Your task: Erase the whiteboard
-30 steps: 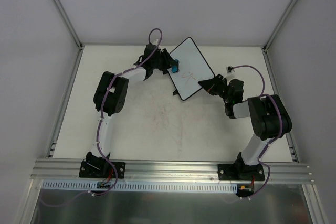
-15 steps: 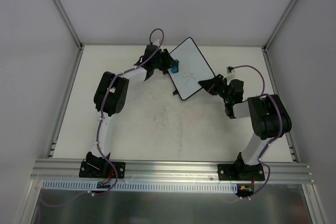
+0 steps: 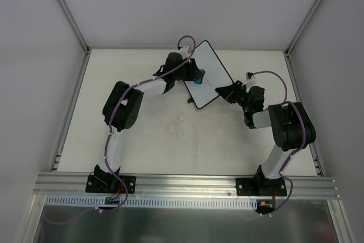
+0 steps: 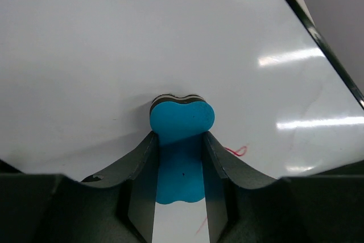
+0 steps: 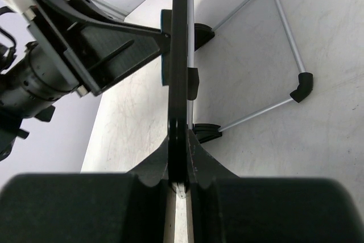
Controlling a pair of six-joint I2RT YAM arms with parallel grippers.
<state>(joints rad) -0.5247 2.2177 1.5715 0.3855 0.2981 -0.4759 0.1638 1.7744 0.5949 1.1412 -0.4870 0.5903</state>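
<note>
The whiteboard [image 3: 209, 71] stands tilted on its wire stand at the back middle of the table. My left gripper [image 3: 195, 75] is shut on the blue bone-shaped eraser [image 4: 180, 140] and presses its felt underside against the board face [image 4: 142, 44]. Faint red marks [image 4: 236, 152] show just right of the eraser. My right gripper [image 3: 226, 93] is shut on the board's lower right edge [image 5: 179, 83], seen edge-on in the right wrist view. The left gripper also shows there, on the far side of the board [image 5: 108, 44].
The wire stand [image 5: 287, 32] props the board from behind on the table [image 3: 170, 135]. Aluminium frame rails [image 3: 71, 106] run along the table's left, right and near edges. White walls close in the back.
My left gripper has slid the eraser to the right across the board, over where the red scribbles were. The right gripper and board have stayed in place.
</note>
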